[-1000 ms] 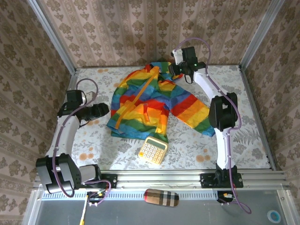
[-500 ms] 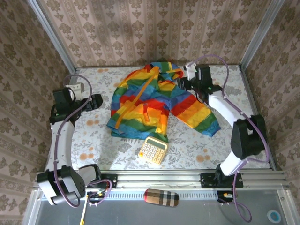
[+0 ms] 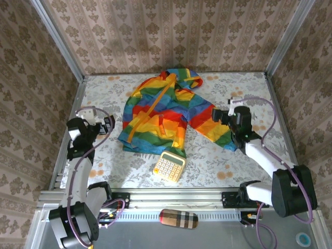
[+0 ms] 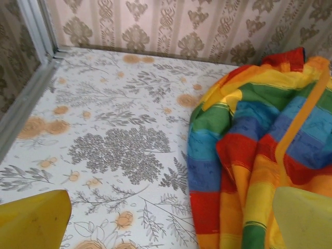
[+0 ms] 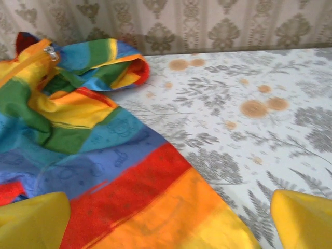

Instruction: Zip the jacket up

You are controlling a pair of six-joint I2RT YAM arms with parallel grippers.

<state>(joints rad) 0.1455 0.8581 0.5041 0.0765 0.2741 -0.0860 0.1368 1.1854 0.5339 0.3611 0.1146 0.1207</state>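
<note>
Two spread wide, empty: left end effector point(image 3: 109, 124), right end effector point(image 3: 217, 115) | jacket point(image 3: 161, 111) on floral table point(image 3: 249, 88) | damask walls point(image 3: 155, 31)

A pale yellow calculator point(image 3: 169, 167) lies tilted at mid-width, close to the near edge of a white tablecloth point(image 3: 104, 155) printed with grey leaves and orange flowers. Nearer, past the metal rail point(image 3: 176, 196), rests a plaid pouch point(image 3: 178, 218). Patterned wallpaper point(image 3: 155, 36) covers the walls.

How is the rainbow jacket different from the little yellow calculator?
The jacket is much bigger than the calculator. The jacket is crumpled and rainbow-striped; the calculator is flat, pale yellow with rows of keys. Both lie on the flowery table.
</note>
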